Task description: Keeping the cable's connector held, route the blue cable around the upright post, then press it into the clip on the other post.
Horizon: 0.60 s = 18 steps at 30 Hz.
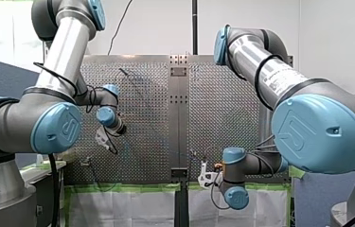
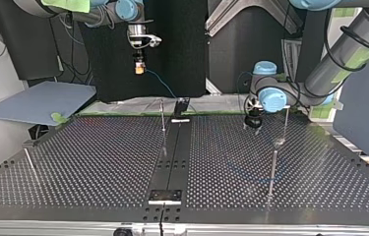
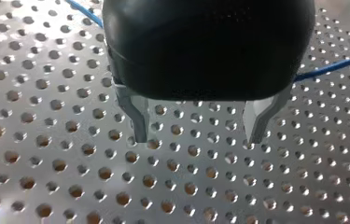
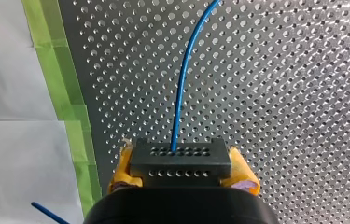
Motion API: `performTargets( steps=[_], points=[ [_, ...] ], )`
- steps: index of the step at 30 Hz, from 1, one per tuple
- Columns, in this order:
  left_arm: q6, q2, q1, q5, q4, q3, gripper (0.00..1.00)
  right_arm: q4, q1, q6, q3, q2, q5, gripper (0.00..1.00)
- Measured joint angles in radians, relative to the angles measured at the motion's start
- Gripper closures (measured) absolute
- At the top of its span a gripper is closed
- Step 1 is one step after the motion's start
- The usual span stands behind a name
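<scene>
Connector block, black, rectangular and pierced with rows of small holes (image 4: 180, 156), is clamped between the yellow pads (image 4: 125, 165) of my right gripper (image 4: 182, 175), as the right wrist view shows. A thin blue cable (image 4: 182, 88) leaves the block's holed face and runs away ahead of the gripper over the silver perforated metal table (image 4: 280, 93). A strip of green tape (image 4: 65, 93) borders the table's edge beside it.

Left wrist view: my left gripper (image 3: 198, 136), black-bodied with bare metal fingers (image 3: 137, 116), stands released, jaws wide apart and gripping nothing, tips close above the table. The cable passes behind the gripper body, clear of the fingers.

Top view, nearest first: a slim upright metal post (image 2: 272, 172) stands at the view's right. A second like post (image 2: 286, 123) stands further back, near my left gripper, which hangs low over the table. A third post (image 2: 162, 118) stands near the middle, beside the dark centre strip (image 2: 172, 157). Farthest, my right gripper is held high beyond the table's far edge, the cable drooping from it toward the view's middle. The clip cannot be made out on any post.
</scene>
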Motion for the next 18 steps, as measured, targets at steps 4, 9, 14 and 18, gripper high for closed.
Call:
performTargets(
  steps=[4, 9, 14, 18],
  points=[
    [-0.031, 0.0, 0.009, -0.02, -0.014, 0.0, 0.0, 0.0, 0.0, 0.0, 0.0, 0.0, 0.0, 1.0],
    [-0.068, 0.001, 0.024, -0.036, -0.025, 0.0, 0.0, 0.0, 0.0, 0.0, 0.0, 0.0, 0.0, 1.0],
    [-0.098, 0.01, 0.04, -0.049, -0.028, 0.0, 0.0, -0.001, 0.0, 0.0, 0.0, 0.0, 0.0, 1.0],
    [-0.104, 0.035, 0.05, -0.057, -0.028, -0.001, 0.0, 0.0, 0.0, 0.0, -0.001, 0.0, 0.0, 1.0]
  ],
)
